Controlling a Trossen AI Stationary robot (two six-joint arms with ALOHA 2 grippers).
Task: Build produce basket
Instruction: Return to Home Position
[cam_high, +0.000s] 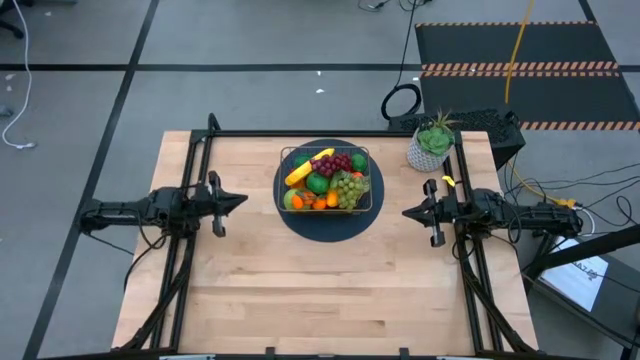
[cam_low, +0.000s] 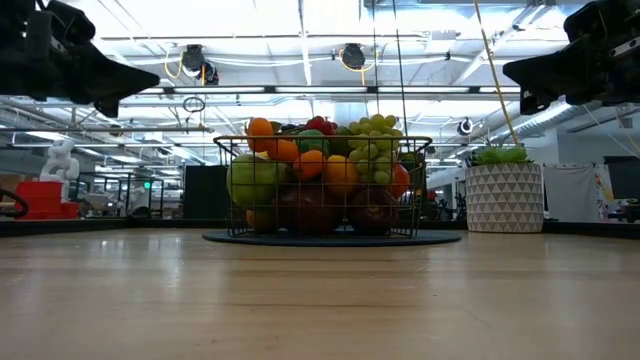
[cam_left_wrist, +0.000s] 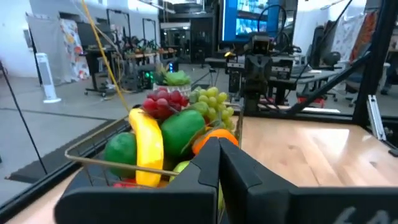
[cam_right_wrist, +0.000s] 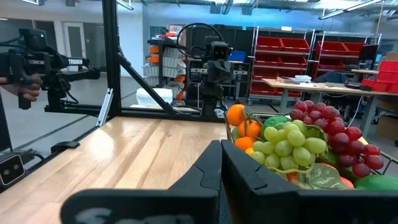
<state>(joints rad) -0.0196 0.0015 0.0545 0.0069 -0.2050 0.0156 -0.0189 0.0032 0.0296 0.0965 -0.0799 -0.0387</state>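
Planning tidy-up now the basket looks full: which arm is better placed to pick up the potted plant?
Likely right. The right gripper, shut, hangs close to the potted plant on its own side of the table; the left gripper is beyond the basket, far across.

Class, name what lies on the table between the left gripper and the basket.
In the high view, only bare table, then the edge of the dark mat under the basket. The left gripper hangs shut, clear of the mat.
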